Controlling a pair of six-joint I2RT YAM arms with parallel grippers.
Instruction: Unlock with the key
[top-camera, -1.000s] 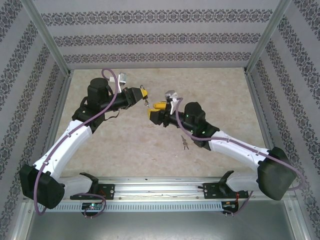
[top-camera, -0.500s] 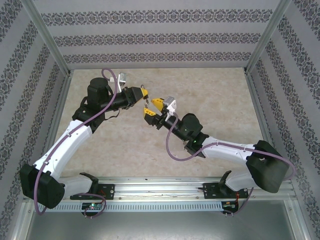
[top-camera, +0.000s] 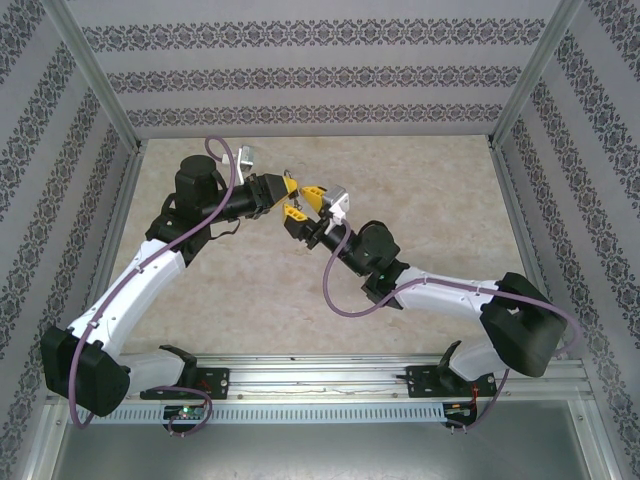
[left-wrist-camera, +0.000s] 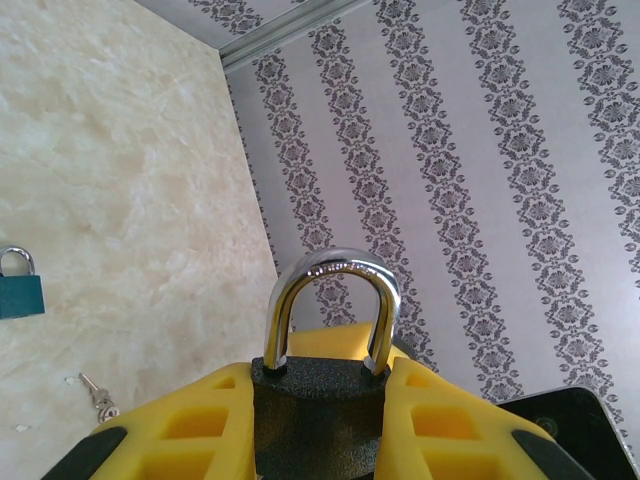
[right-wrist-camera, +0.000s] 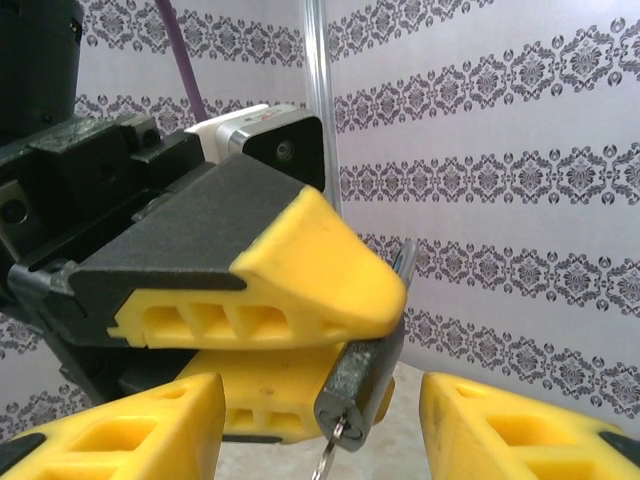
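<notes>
**Padlock's keyhole end sits between my open right fingers**
My left gripper (left-wrist-camera: 325, 378) is clamped on the dark padlock (left-wrist-camera: 322, 410), shackle pointing out past the fingertips. The lock's long axis tilts down toward my right gripper (right-wrist-camera: 320, 400), whose jaws stand apart, one finger either side of the bottom face and touching nothing. A small ring (right-wrist-camera: 328, 462) hangs from that face, so I judge the key is seated there, dead ahead and nearest my right arm.

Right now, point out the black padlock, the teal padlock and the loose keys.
black padlock (left-wrist-camera: 318, 412): left wrist view, on its dark body.
teal padlock (left-wrist-camera: 20, 297): left wrist view, on its body.
loose keys (left-wrist-camera: 98, 397): left wrist view, on the bunch's middle.
</notes>
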